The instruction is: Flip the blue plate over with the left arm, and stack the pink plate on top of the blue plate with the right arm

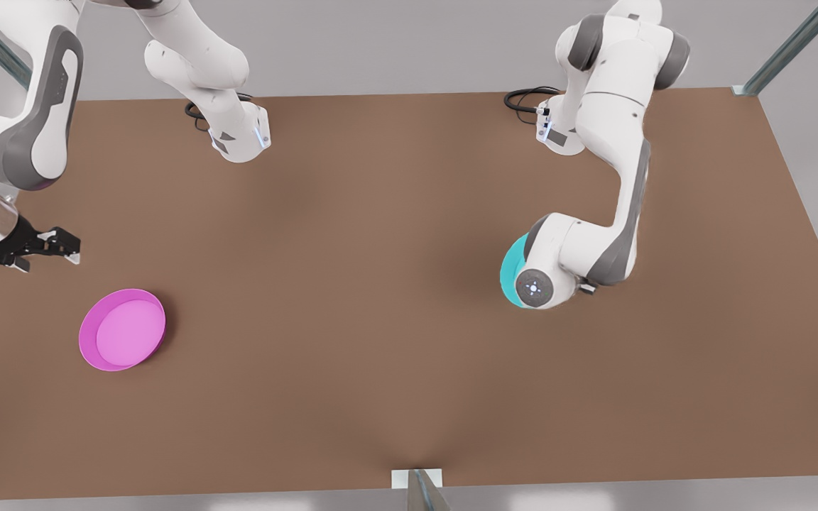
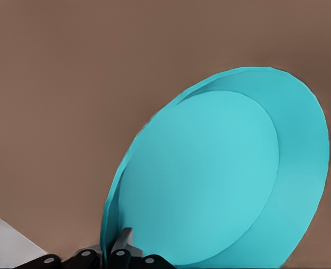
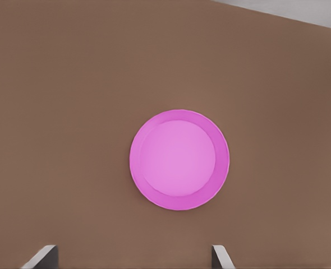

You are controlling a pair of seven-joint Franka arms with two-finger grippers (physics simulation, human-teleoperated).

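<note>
- The left gripper [image 2: 112,252] is pinching the rim of the blue plate [image 2: 221,174]; in the left wrist view its black fingers [image 2: 120,249] are pressed on the plate's edge, one on each side of it.
- The blue plate is lifted off the brown table [image 1: 380,284] and stands tilted, almost on its edge. In the front view only a cyan sliver [image 1: 512,273] of it shows, behind the wrist of the left arm [image 1: 579,248], at the front view's right.
- In the left wrist view the flat round face of the blue plate is turned towards the camera, with the rim around it.
- The right gripper [image 1: 61,245] hangs above the table at the front view's left edge. Its fingers are spread apart and hold nothing; in the right wrist view the two fingertips [image 3: 42,258] stand wide from each other.
- The pink plate [image 1: 122,329] lies flat on the table with its open side up, near the right gripper but not touching it. In the right wrist view the pink plate [image 3: 179,159] lies between and beyond the two fingertips.
- The two plates are well apart, on opposite sides of the table.
</note>
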